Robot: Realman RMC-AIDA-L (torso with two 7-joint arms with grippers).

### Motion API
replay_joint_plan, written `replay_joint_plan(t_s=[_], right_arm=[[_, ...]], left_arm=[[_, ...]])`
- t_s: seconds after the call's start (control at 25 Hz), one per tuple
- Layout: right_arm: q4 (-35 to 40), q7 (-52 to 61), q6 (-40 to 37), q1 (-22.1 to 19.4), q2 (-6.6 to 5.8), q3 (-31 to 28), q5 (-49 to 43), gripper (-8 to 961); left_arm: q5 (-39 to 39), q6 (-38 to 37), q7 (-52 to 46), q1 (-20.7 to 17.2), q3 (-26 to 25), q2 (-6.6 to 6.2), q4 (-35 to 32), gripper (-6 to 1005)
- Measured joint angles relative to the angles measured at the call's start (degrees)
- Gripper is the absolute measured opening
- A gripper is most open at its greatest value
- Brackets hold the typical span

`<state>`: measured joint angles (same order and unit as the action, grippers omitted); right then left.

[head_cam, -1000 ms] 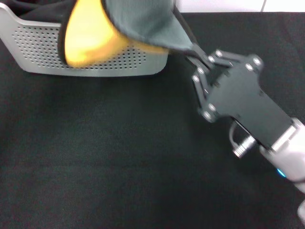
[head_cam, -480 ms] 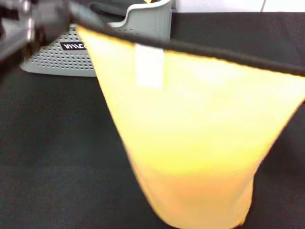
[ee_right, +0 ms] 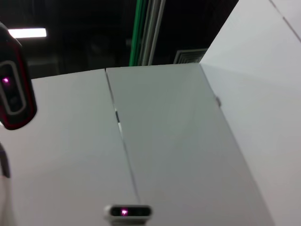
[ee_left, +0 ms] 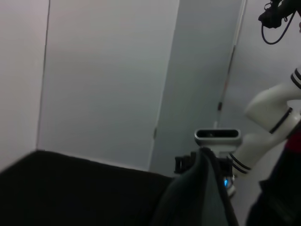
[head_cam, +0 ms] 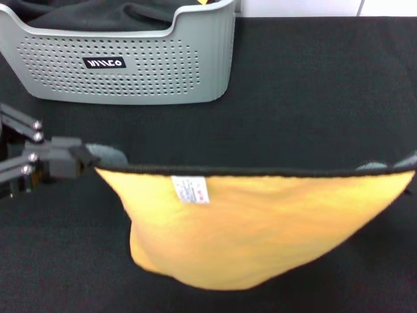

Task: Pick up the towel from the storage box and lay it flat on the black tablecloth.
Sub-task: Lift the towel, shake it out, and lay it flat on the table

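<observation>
The orange-yellow towel (head_cam: 260,228) hangs spread out, its black-edged top edge stretched level, its white label (head_cam: 190,190) facing me. My left gripper (head_cam: 86,158) is shut on the towel's left top corner. My right gripper (head_cam: 410,164) shows only at the picture's right edge, where the towel's right top corner is held up. The towel's lower part sags toward the black tablecloth (head_cam: 306,98). The light grey storage box (head_cam: 130,72) stands at the back left. In the left wrist view a grey fold of the towel (ee_left: 202,197) rises over the tablecloth (ee_left: 70,188).
A dark charcoal cloth (head_cam: 98,14) lies inside the storage box. The box's black logo plate (head_cam: 103,63) faces me. The right wrist view shows walls, ceiling and two cameras.
The towel was bunched at the box in the right gripper, then spread close to the head camera. It is now lower, stretched between both grippers over the tablecloth.
</observation>
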<state>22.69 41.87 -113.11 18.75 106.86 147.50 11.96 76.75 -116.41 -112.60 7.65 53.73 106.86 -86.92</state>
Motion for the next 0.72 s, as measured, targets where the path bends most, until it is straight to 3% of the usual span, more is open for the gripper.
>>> replay_joint_plan(t_s=[0.2,0.44,0.72], right_arm=[[-1.02,2.42,-1.65,-0.46,0.82,0.08,-3.02,34],[-1.14,3.64,-2.89,-1.33,2.15,0.31,-4.71,37],[-0.39,7.94,-3.37,-0.41,3.43,0.27,-6.71,40]], left_arm=[[1.64,-0.15,1.56,0.38,5.00,-2.68,5.03,20],[2.47,-0.37,1.83,-0.54,6.43,-5.28,6.17,20],[0.60,-0.52,0.39,-1.52,9.20,-11.33,6.01,20]])
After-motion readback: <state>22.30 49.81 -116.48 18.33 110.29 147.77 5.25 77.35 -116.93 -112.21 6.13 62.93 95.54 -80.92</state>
